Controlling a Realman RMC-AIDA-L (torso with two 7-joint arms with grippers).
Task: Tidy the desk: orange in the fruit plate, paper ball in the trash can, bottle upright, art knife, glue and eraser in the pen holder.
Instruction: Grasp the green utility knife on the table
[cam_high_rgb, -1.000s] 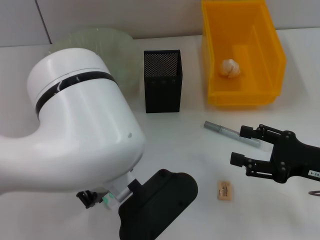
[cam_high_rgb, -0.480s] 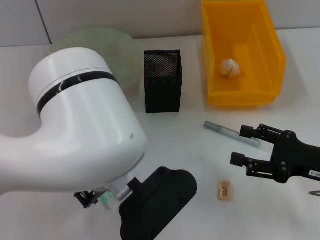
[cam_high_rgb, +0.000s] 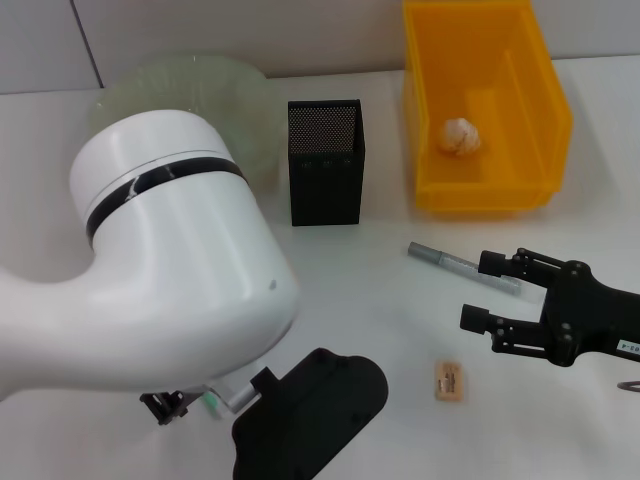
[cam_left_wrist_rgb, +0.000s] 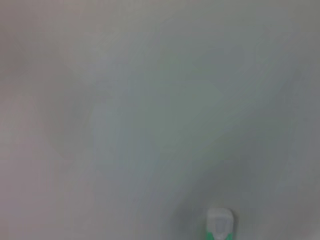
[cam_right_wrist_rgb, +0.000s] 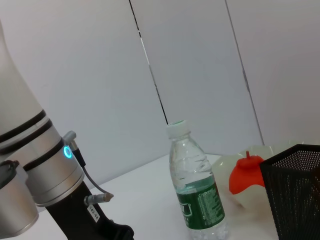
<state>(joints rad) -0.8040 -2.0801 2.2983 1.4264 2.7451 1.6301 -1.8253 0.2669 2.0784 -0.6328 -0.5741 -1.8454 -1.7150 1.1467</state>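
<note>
Since a second ago our left arm's white housing has shifted slightly and its black wrist part has slid lower in the head view. The bottle stands upright on the desk, near the fruit plate holding the orange. The paper ball lies in the trash can. The eraser rests just beside our right end effector, released and empty. The left end effector's state we cannot tell. The pen holder stands mid-desk.
</note>
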